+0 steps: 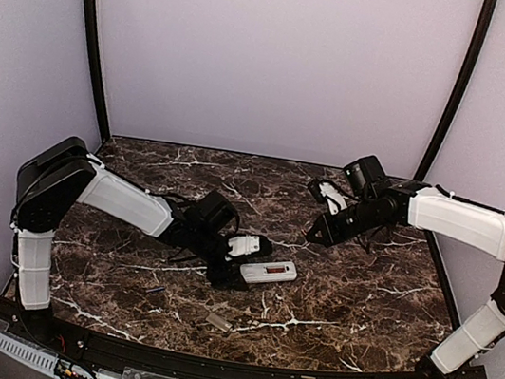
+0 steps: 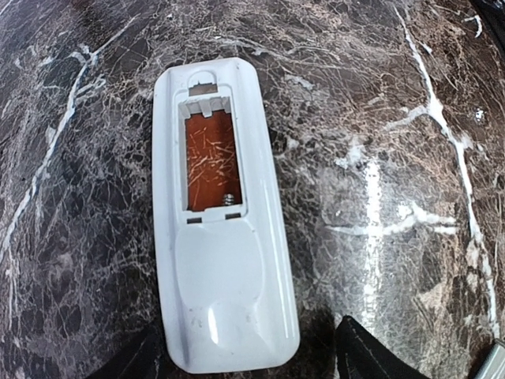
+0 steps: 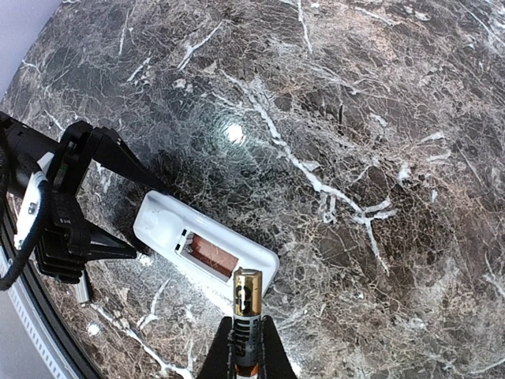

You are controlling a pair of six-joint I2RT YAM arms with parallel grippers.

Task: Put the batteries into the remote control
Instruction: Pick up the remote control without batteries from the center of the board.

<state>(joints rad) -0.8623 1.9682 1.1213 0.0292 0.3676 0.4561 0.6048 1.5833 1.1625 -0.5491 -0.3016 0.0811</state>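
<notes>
So, starting at the remote control (image 2: 217,268): it lies back-up on the marble table (image 1: 359,303) with its rounded end between the fingers (image 2: 363,355) of the left gripper (image 2: 245,347). Those jaws stand apart on either side of that end. A dark gap shows beside one finger, and I cannot tell whether the other touches, since the left wrist view cuts both fingers off at the bottom edge. The remote's face and buttons are underneath and hidden from me. Its bay (image 2: 211,162) is uncovered, with an orange-brown floor and a small spring (image 2: 229,199) at the end nearer the left gripper.

The right gripper (image 3: 246,332) is clamped on a battery (image 3: 246,296). Only the gold-and-black front half of it sticks out past the fingers, and the rest is buried between them. From the right wrist the remote sits just ahead of the battery's tip and apart from it.

Behind the left gripper, toward the arm bases, lie a slim dark stick (image 1: 155,289) and a small pale piece (image 1: 217,321), both too small to read. A grey corner (image 2: 495,365) is cut off beside the left gripper, and I cannot identify it.

The remote's long axis runs straight out from the left gripper, with the bay end farthest from it. The battery points lengthwise out of the right gripper, toward the remote.
</notes>
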